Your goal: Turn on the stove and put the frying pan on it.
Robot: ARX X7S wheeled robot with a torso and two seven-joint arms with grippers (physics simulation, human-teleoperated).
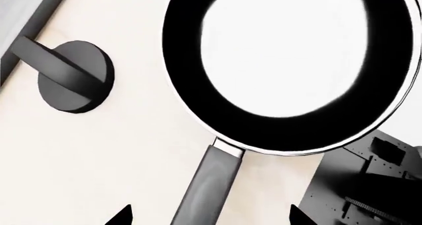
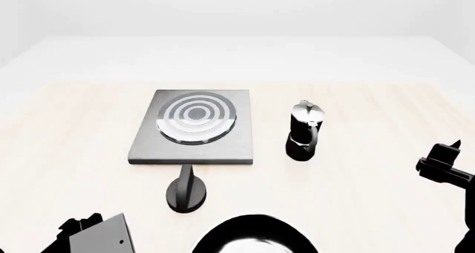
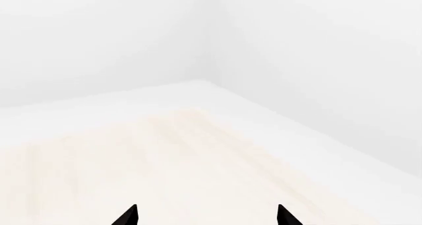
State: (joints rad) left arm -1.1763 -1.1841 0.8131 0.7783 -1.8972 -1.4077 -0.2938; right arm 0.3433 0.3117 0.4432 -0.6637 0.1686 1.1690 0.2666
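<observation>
A: Pale wood bench [image 2: 371, 197], white walls behind, nothing else in the room visible.
B: Stove?
A: Stove [image 2: 194, 127] lies flat mid-bench, burner rings up. Its black knob [image 2: 186, 190] stands on the bench just in front of the slab's near edge. Moka pot [image 2: 305, 130] stands upright just right of the slab, apart from it.
B: Pan?
A: Frying pan [image 1: 290, 67] sits on the bench at the near edge, well short of the stove. Head view only catches its rim at the bottom.
B: Left hand?
A: Left hand [image 1: 209, 216] is spread, empty. Pan handle [image 1: 209, 185] runs toward the gap between the two fingertips [image 1: 122, 215]. Can't tell if it touches them.
B: Right?
A: Right hand [image 3: 207, 216] is also spread and empty, over bare bench, facing a room corner. The right arm [image 2: 445, 169] shows at the head view's right edge, well away from pan and stove.
</observation>
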